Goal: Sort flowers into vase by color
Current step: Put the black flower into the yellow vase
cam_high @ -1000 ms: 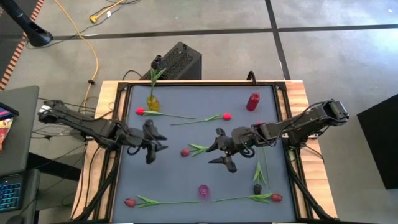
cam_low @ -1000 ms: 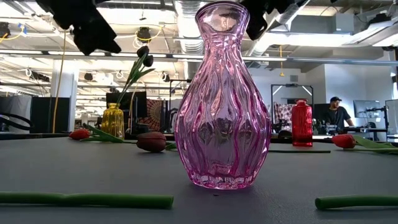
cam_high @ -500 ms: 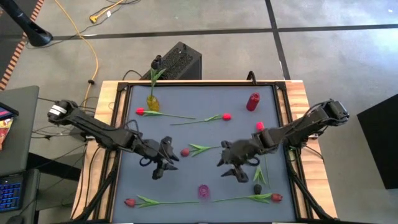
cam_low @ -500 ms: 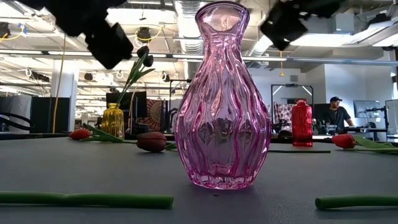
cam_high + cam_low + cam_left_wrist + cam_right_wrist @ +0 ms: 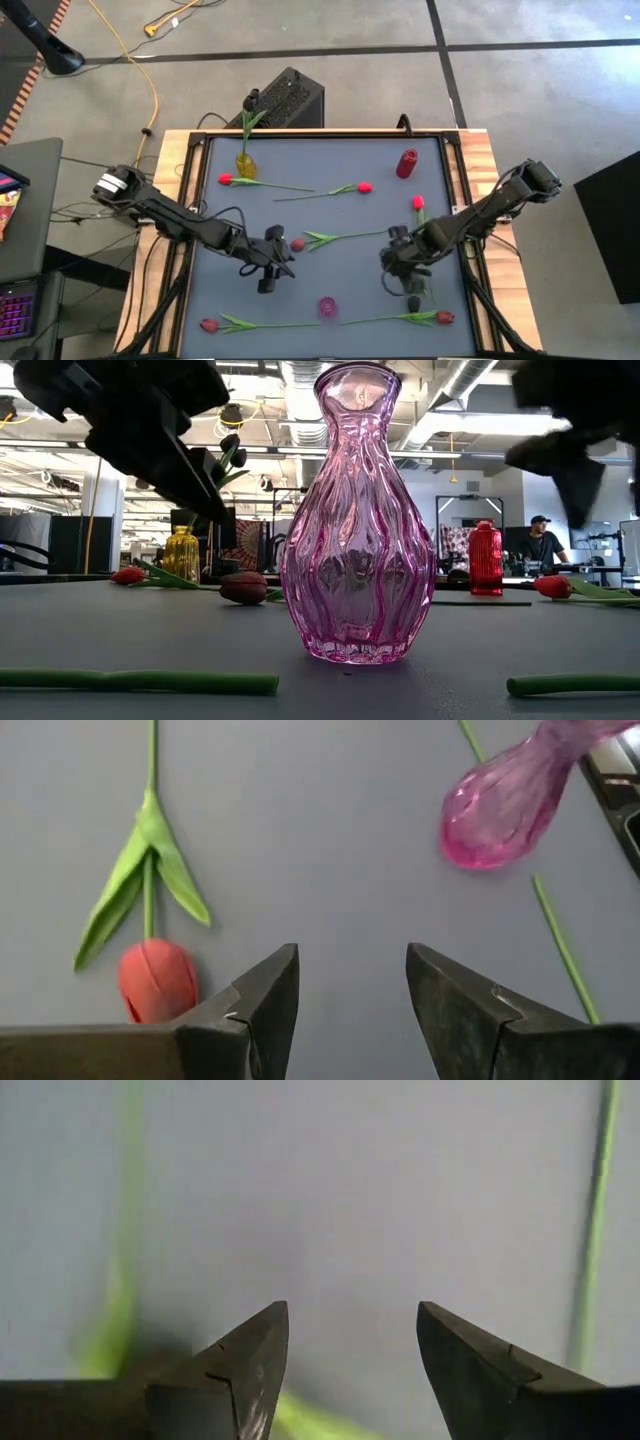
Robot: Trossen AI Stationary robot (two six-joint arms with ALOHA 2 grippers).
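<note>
Both arms lower; dark tulip [image 5: 414, 302] half-hidden.

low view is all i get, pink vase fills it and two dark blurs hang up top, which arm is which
Observer: The blur on your left is the left gripper, hovering over the mat beside a red tulip.
Operator: fingers open
Observer: Yes, the left fingers are apart with only bare mat between them.
Operator: and the right one
Observer: The right gripper is open too, above the dark tulip near the table's right edge.
</note>
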